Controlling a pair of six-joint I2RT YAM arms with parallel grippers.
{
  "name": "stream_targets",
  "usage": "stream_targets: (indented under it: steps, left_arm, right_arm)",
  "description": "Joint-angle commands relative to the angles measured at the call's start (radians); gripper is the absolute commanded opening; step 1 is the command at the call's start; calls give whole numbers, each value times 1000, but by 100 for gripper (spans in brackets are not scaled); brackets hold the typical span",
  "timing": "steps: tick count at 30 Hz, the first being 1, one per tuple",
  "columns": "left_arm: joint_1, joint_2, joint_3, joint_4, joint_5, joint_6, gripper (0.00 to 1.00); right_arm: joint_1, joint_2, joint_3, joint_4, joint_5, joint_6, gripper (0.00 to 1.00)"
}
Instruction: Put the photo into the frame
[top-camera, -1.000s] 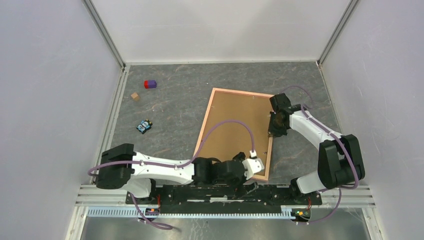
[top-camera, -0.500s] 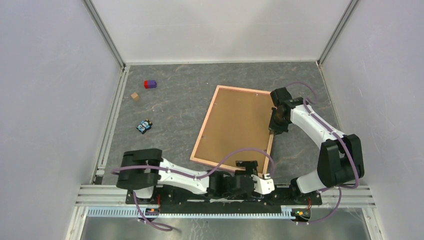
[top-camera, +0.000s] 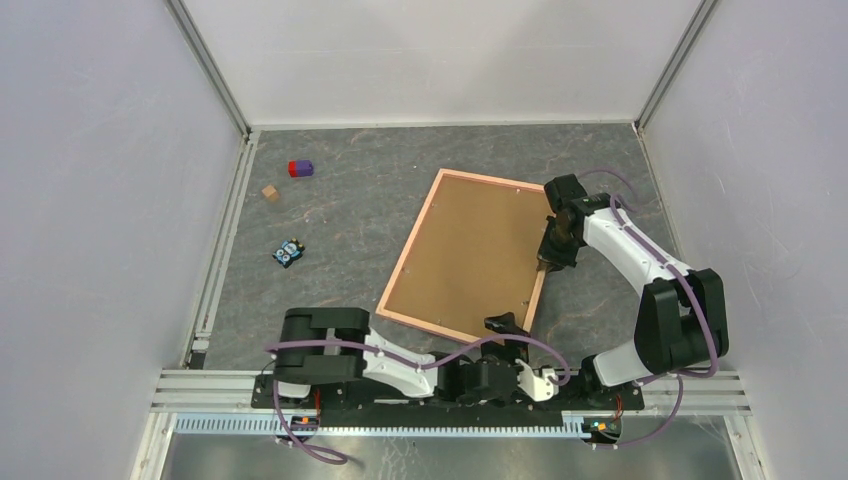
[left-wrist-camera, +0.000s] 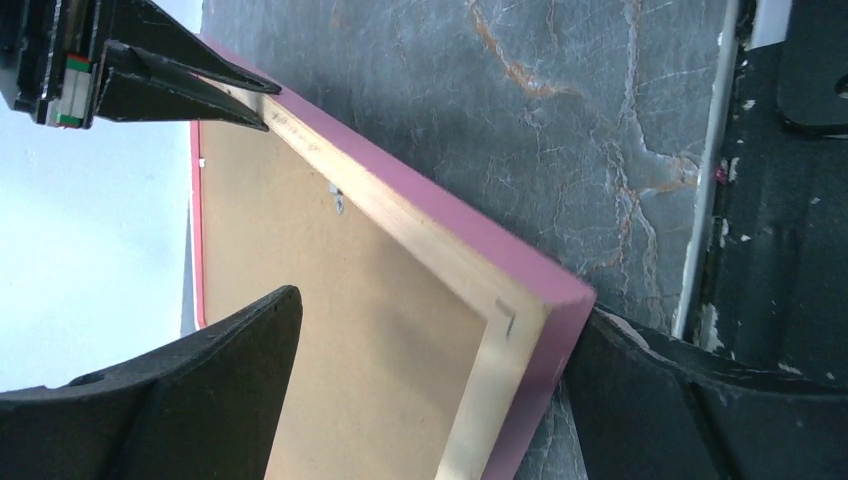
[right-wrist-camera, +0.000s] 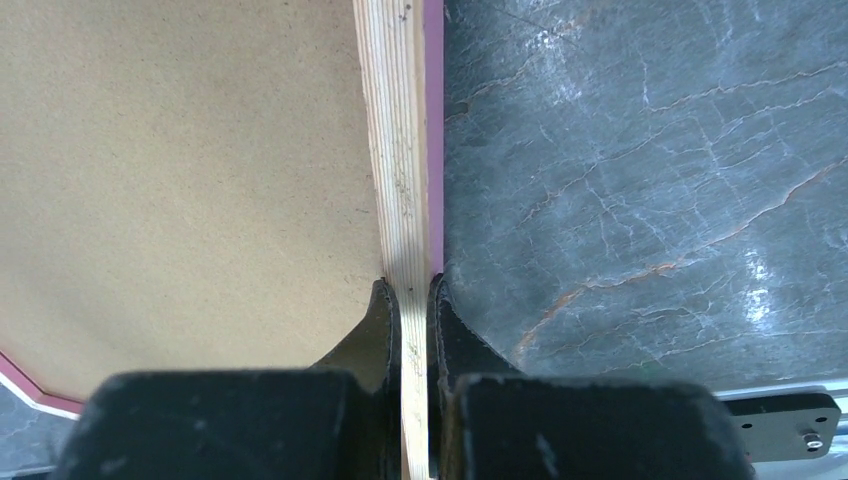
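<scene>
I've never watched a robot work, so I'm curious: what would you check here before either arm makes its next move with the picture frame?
1. Right tool shut on the frame's edge: ok.
2. Left tool open, straddling the frame's near corner: ok.
3. Backing board lying in the frame, facing up: ok.
4. Photo inside the frame: cannot tell; no view shows it.
5. Purple block apart from the frame: ok.

No text, label, brand or number is legible anywhere, the frame (top-camera: 409, 243) included.
</scene>
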Motion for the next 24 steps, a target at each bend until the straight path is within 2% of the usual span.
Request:
stream_targets:
  steps: [1, 5, 6, 11, 18, 20, 22, 24]
  left_arm:
    - [-6, 92, 57, 111, -95, 104, 100]
    - [12, 163, 93, 221, -216, 174, 95]
    - [14, 174, 99, 258, -241, 191, 91]
    - [18, 188, 105, 380, -290, 280, 58]
    - [17, 109, 52, 428, -316, 312, 32]
    - [17, 75, 39, 424, -319, 309, 24]
    - [17, 35, 29, 413, -325, 315, 19]
    - [17, -8, 17, 403, -327, 318, 10]
  right_arm:
    - [-18, -47, 59, 11, -46, 77, 0]
    - [-22, -65, 44, 19, -47, 94, 0]
    - [-22, -67, 39, 19, -75, 99, 0]
    - [-23, -93, 0, 31, -97, 125, 0]
    - [-26, -134, -3, 77, -72, 95, 0]
    - [-26, -151, 16, 91, -22, 57, 7]
    - [-29, -178, 29, 110, 22, 21, 16]
    - [-28, -228, 37, 164, 30, -31, 34]
